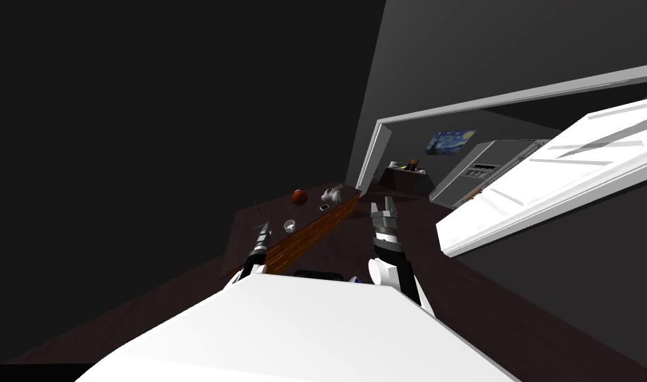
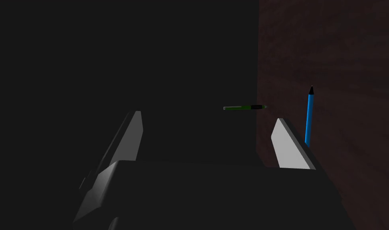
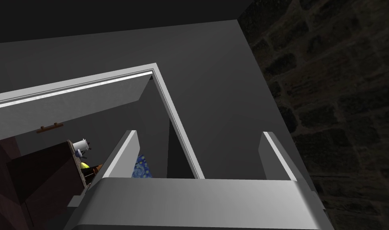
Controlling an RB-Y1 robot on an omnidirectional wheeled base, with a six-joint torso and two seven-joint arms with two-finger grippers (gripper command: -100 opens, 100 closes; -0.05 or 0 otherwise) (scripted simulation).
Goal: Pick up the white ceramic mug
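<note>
Left tool [image 1: 265, 229] is hovering open over the worktop [image 1: 275, 207], the white mug [image 1: 289, 225] sitting just beside it, apparently upright. It's looking light, stiff, breakable; pinching across the rim seems best. Right tool [image 1: 382, 204] is hanging open, apart.

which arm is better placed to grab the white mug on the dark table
Left. The left gripper, open, hangs over the table close beside the mug; the right gripper, also open, is off the table's side, farther away.
</note>
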